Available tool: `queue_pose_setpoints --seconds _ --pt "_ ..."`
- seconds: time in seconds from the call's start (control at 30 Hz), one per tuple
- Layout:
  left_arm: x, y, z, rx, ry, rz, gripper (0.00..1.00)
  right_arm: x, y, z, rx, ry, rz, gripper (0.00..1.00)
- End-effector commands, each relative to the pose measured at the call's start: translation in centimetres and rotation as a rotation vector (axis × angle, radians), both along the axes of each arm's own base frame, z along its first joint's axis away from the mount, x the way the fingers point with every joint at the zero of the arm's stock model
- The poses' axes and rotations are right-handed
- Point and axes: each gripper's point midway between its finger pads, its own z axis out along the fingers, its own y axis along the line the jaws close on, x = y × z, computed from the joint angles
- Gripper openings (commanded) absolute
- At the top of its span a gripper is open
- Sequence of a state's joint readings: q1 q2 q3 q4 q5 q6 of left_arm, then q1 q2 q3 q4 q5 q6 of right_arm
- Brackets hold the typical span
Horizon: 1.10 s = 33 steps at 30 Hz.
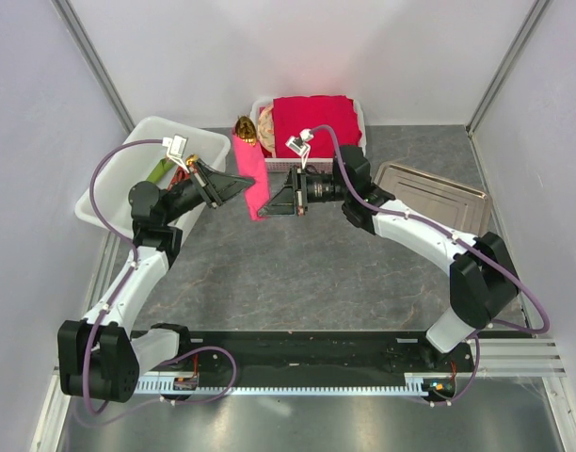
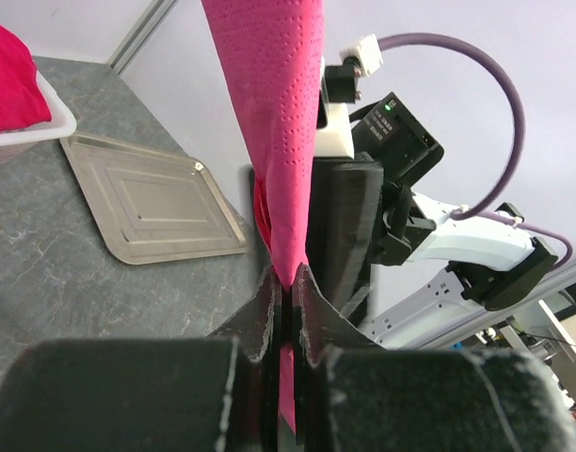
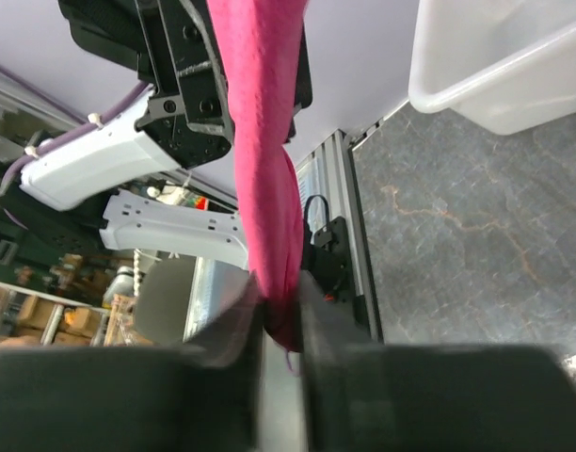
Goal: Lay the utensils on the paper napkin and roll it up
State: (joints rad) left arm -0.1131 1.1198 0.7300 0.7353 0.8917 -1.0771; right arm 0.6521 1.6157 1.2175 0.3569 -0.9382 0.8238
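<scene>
The magenta-pink paper napkin (image 1: 252, 174) is rolled into a long narrow bundle and held above the table between both grippers. Gold utensil heads (image 1: 245, 129) stick out at its far end; the rest of the utensils is hidden inside. My left gripper (image 1: 243, 185) is shut on the napkin's edge, which shows in the left wrist view (image 2: 274, 113) pinched between the left gripper (image 2: 290, 301). My right gripper (image 1: 270, 201) is shut on the near end, which shows in the right wrist view (image 3: 264, 160) clamped in the right gripper (image 3: 280, 315).
A white bin (image 1: 142, 141) with a green napkin bundle (image 1: 160, 170) stands at the back left. A white basket (image 1: 360, 113) with a stack of red napkins (image 1: 314, 121) is at the back. A metal tray (image 1: 434, 193) lies at the right.
</scene>
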Motion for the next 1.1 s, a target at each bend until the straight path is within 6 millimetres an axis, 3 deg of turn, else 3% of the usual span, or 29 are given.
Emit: queue_pose_setpoints --seconds 0.0,0.03,0.07,0.1,0.13,0.17,0.23,0.3,0.33,0.47,0.5,0.63,0.67,0.7,0.83,0.87,0.93,0.97,1.03,1.07 --pt "0.1 0.3 2.9 -0.001 -0.126 0.02 0.02 -1.7 0.0 1.2 0.029 -0.054 0.043 0.02" --pt "0.1 0.3 3.0 0.0 -0.13 0.022 0.02 -1.6 0.1 1.0 0.027 -0.055 0.042 0.0" --pt "0.1 0.3 2.9 0.002 -0.127 0.021 0.02 -1.6 0.2 1.0 0.025 -0.053 0.041 0.05" --pt "0.1 0.3 2.8 0.005 -0.124 0.02 0.02 -1.5 0.3 1.1 0.024 -0.053 0.039 0.17" --pt "0.1 0.3 2.7 0.011 -0.127 0.02 0.02 -1.4 0.3 1.0 0.015 -0.054 0.035 0.44" --pt "0.0 0.2 2.6 0.021 -0.126 0.015 0.02 -1.2 0.3 0.8 0.005 -0.055 0.025 0.59" --pt "0.1 0.3 2.2 0.049 -0.121 0.014 0.02 -0.9 0.1 0.4 -0.036 -0.049 0.006 0.81" --pt "0.1 0.5 1.8 0.078 -0.121 0.007 0.02 -0.2 -0.3 0.5 -0.048 -0.09 -0.014 0.85" --pt "0.5 1.0 1.0 0.114 -0.113 0.02 0.02 0.1 -0.5 0.3 -0.057 -0.083 -0.025 0.96" --pt "0.6 2.3 -0.7 0.23 -0.129 0.0 0.02 1.5 -1.9 0.0 -0.073 -0.088 -0.059 0.98" --pt "0.7 2.6 -0.3 0.261 -0.159 -0.007 0.02 2.1 -2.5 0.1 -0.074 -0.088 -0.077 0.98" --pt "2.2 6.4 -2.0 0.426 -0.222 0.035 0.02 3.0 -3.7 0.0 -0.085 -0.09 -0.106 0.98" --pt "1.8 6.9 -2.9 0.437 -0.17 0.015 0.02 3.1 -3.9 0.0 -0.087 -0.091 -0.112 0.98" --pt "2.5 8.1 -2.7 0.459 -0.178 0.033 0.02 3.3 -4.0 0.0 -0.088 -0.094 -0.116 0.98" --pt "4.1 11.6 -4.0 0.562 -0.232 0.062 0.02 3.3 -4.0 -0.5 -0.101 -0.08 -0.114 0.98" --pt "4.6 12.4 -3.3 0.587 -0.256 0.079 0.02 3.3 -3.9 -0.8 -0.105 -0.073 -0.114 0.98" --pt "5.7 14.3 -5.2 0.636 -0.217 0.093 0.02 3.4 -3.9 -1.0 -0.111 -0.066 -0.115 0.98" --pt "6.3 15.0 -4.7 0.656 -0.234 0.105 0.02 3.5 -3.9 -1.2 -0.114 -0.062 -0.116 0.98" --pt "7.2 16.8 -6.8 0.687 -0.184 0.103 0.02 3.5 -3.8 -1.4 -0.118 -0.054 -0.114 0.98" --pt "7.8 17.4 -6.6 0.711 -0.188 0.111 0.02 3.6 -3.8 -1.5 -0.12 -0.052 -0.115 0.98"
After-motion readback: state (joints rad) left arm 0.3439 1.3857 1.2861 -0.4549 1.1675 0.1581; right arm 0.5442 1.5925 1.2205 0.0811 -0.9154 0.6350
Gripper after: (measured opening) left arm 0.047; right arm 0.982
